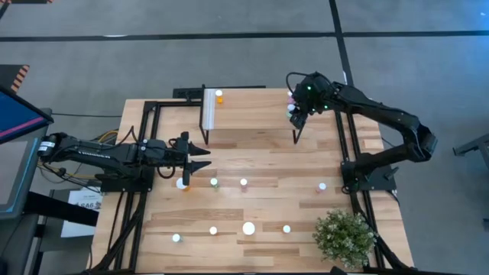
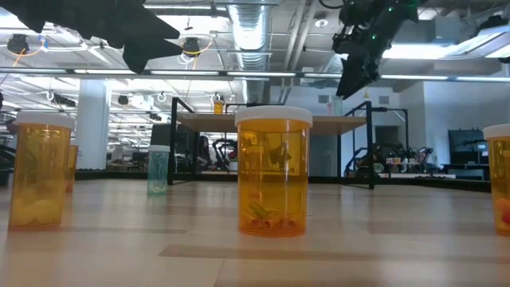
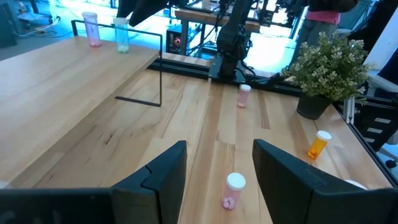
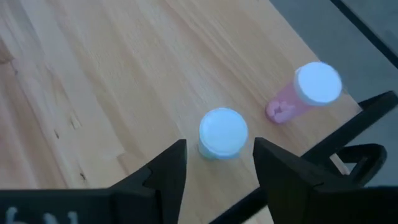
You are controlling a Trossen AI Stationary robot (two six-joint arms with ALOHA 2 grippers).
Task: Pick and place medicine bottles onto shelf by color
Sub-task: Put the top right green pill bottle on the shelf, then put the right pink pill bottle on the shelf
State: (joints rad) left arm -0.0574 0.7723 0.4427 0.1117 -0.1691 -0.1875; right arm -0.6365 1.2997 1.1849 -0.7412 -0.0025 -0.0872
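Note:
The shelf stands at the table's far side, its white end panel on the left. An orange bottle stands at its left end. A pink bottle and a teal bottle stand upright at its right end. My right gripper hovers open over that end, its fingers on either side of the teal bottle, apart from it. My left gripper is open and empty above the table left of centre, pointing right. A pink bottle stands on the table ahead of it.
More bottles stand across the table's middle and near side. An orange one is close below my left gripper. A bushy plant stands at the near right corner. Black frame rails run along both sides.

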